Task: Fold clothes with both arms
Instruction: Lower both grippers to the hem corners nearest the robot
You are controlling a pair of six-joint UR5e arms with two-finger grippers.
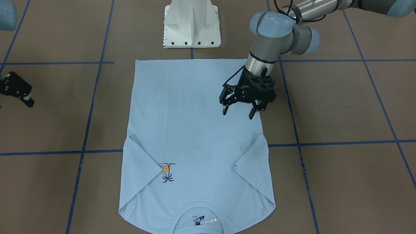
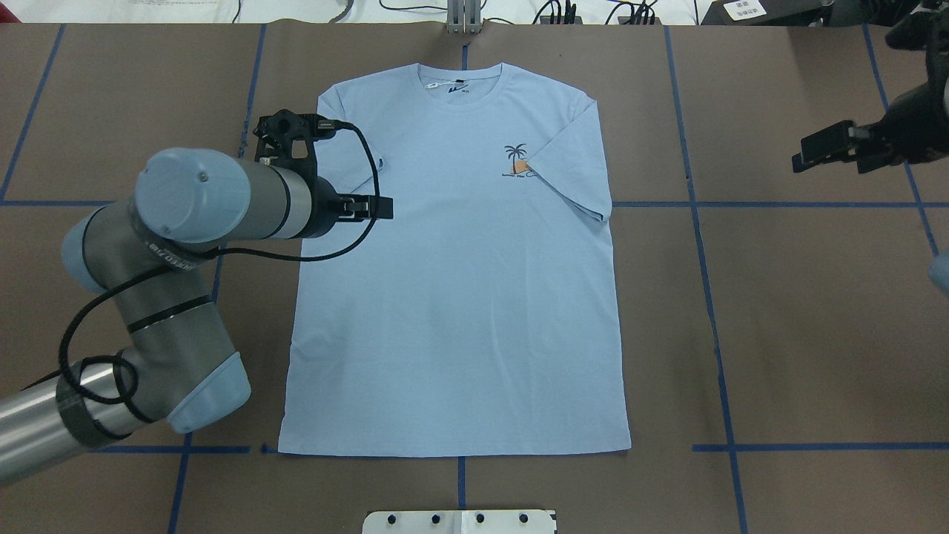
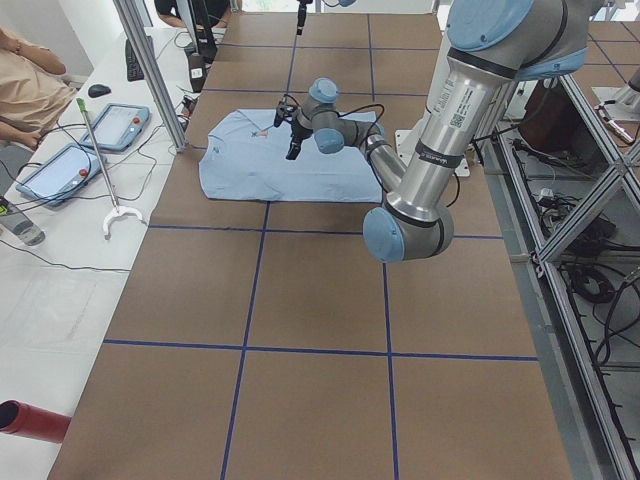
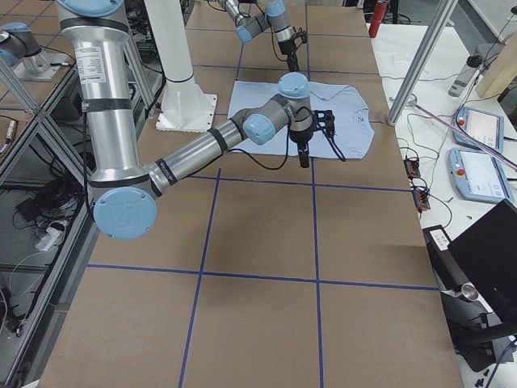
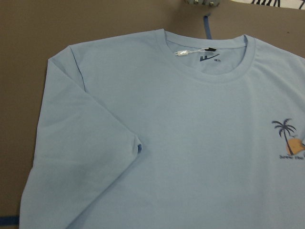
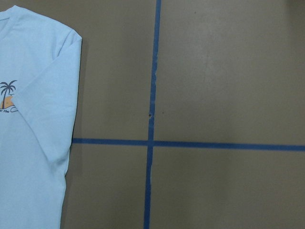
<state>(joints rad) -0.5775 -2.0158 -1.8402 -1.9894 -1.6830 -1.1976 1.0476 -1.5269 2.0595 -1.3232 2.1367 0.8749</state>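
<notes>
Right gripper (image 1: 16, 89) is chopped off by the left edge of the front-facing view, and in the overhead view it's just a dark lump at the upper right; can't tell if its jaws are apart or together. In the overhead view the left gripper shows plainly, sticking out past its wrist.

The light blue T-shirt (image 1: 195, 123) lies flat, face up, in the middle of the desk (image 1: 341, 104); hem up by the white pedestal (image 1: 191, 26), collar (image 1: 198, 211) down at the bottom edge and partly cut off there, label (image 1: 200, 220) showing inside it. Both sleeves are turned in onto the body; the lower-left sleeve (image 1: 139, 165) has its tip over part of the palm-tree print (image 1: 167, 175).

Left arm comes in from the upper right of the front-facing view, wrist bent down; left gripper (image 1: 238, 113) hangs above the shirt near its right-hand edge, jaws spread wide with nothing between them.

Right arm (image 4: 202, 149) reaches out over bare desk, well apart from the shirt; its wrist camera catches only the shirt's edge at frame left, plus crossing blue tape lines (image 6: 152, 142).
</notes>
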